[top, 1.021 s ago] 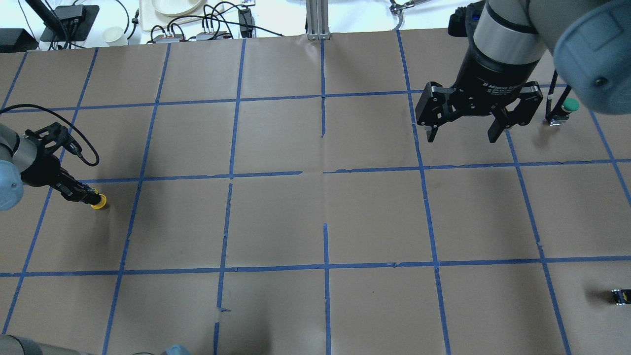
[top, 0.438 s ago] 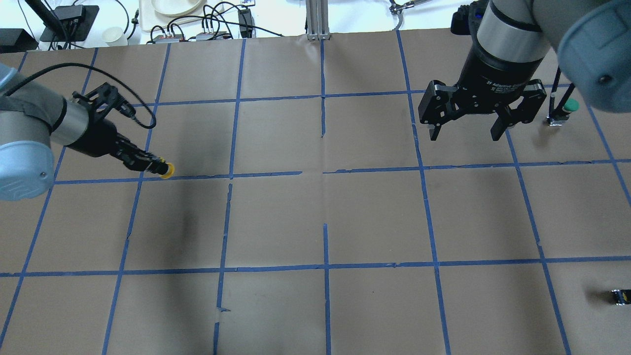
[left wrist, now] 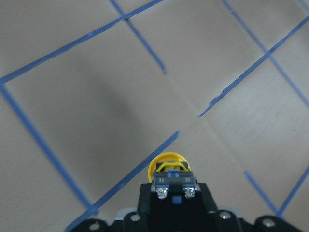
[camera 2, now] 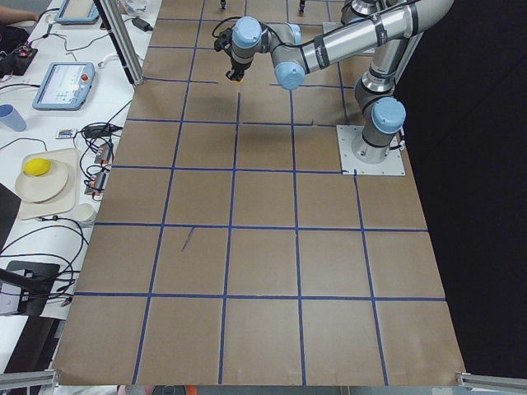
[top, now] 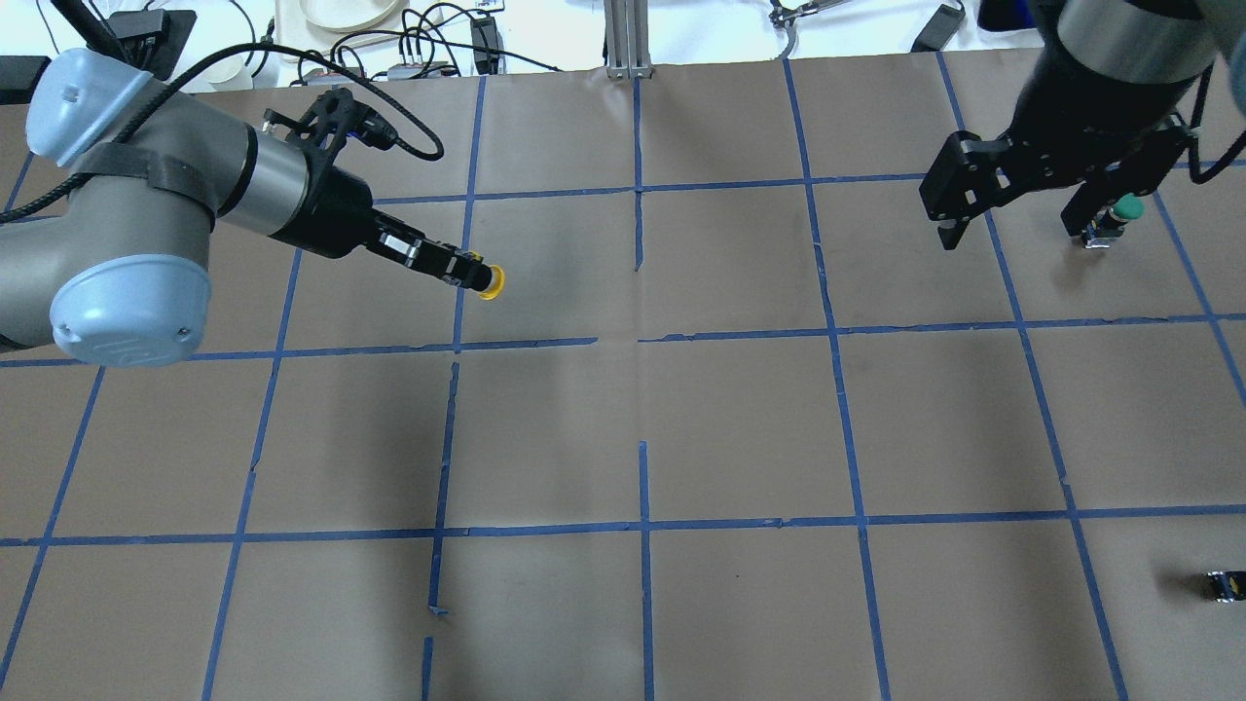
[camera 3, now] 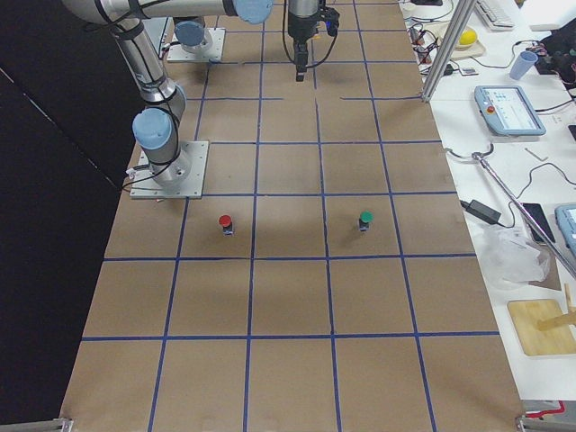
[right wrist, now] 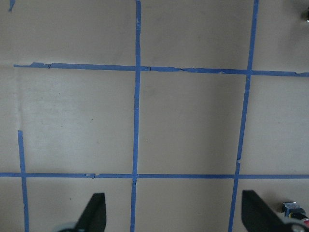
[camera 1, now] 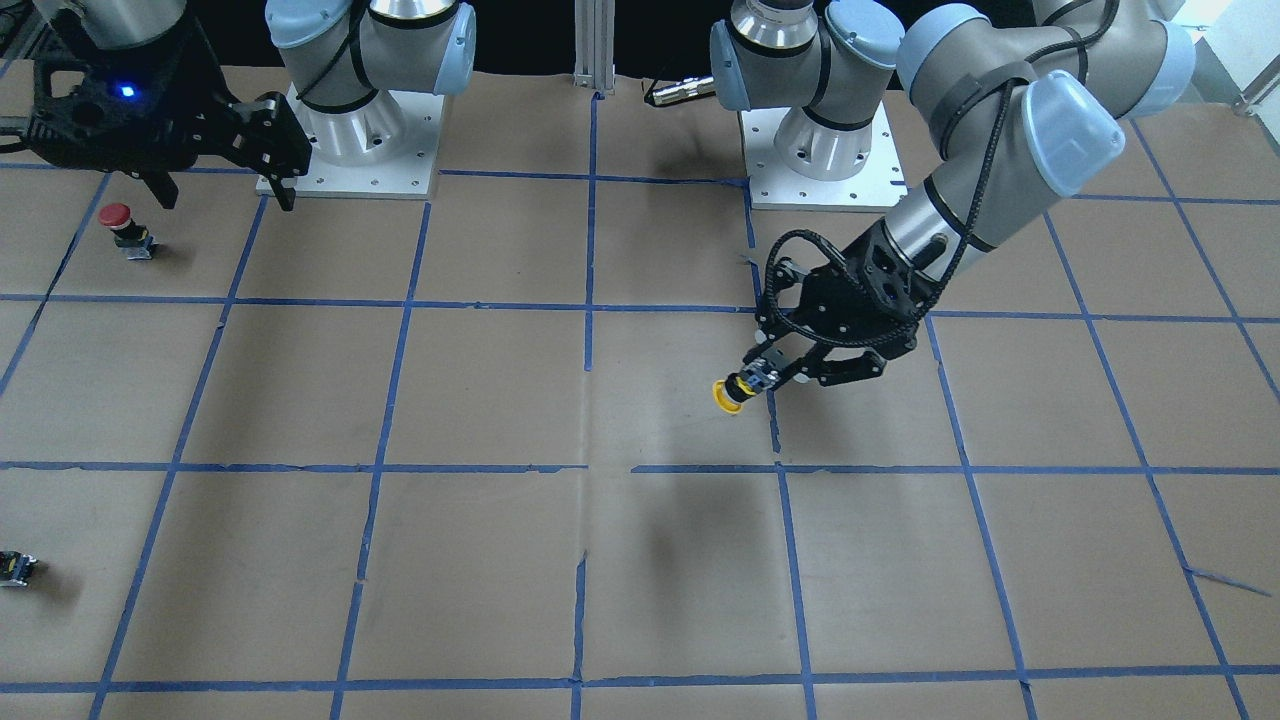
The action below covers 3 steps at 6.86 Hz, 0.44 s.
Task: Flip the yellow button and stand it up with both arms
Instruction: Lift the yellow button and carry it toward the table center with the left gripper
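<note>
Left arm point(top: 146, 224): reaches in over the table towards its middle, with the wrist angled down.
Left gripper point(top: 465, 272): clamped narrow on the yellow button's switch body, with only that body keeping the fingers apart.
Yellow button point(top: 494, 282): held at the left gripper's fingertips and lifted off the table. Its cap sticks out past the tips, pointing away from the wrist and slanting down. The wrist view shows two screws on the body's rear face.
Table point(top: 740, 428): brown paper with a blue tape grid. The button's shadow lies below the left gripper, apart from it.
Right gripper point(top: 1010, 236): jaws spread wide with nothing between them, pointing down over the paper, well apart from the left gripper.
Red button point(camera 1: 115, 215): stands cap up well below the right gripper.
Green button point(top: 1126, 206): stands upright well below the right gripper, on its outer side.
</note>
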Motion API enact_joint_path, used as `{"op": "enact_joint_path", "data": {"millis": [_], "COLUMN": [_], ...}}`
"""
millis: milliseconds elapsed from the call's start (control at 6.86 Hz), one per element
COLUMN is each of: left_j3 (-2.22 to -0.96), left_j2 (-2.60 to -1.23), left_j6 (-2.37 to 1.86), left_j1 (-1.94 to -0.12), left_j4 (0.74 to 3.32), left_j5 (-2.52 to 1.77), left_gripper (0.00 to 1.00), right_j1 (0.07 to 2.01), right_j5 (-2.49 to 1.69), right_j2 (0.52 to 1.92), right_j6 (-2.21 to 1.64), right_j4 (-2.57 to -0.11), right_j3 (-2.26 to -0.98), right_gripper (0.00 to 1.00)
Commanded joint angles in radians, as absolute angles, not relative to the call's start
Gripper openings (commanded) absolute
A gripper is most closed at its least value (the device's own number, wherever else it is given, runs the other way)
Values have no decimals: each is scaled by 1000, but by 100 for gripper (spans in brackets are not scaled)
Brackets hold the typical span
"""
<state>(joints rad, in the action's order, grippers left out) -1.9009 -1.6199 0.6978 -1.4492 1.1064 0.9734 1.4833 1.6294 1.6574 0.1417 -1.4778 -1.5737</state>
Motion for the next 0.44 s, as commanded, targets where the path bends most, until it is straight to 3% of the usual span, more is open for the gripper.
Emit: {"op": "enact_joint_path", "data": {"millis": [0, 292], "left_j3": [-1904, -1904], "left_j2": [-1605, -1612], "left_j6": [460, 284], "left_j1": [-1489, -1496], "left_j4": [1104, 1092], "left_j5": [695, 472], "left_gripper": [10, 10], "right_j1": [1406, 1291], "right_j5": [1626, 1536], "right_j2": [1670, 1686], "right_j6": [249, 302], "right_j4": [-1479, -1471], "right_j3": [-1572, -1572], "right_gripper": [100, 100]}}
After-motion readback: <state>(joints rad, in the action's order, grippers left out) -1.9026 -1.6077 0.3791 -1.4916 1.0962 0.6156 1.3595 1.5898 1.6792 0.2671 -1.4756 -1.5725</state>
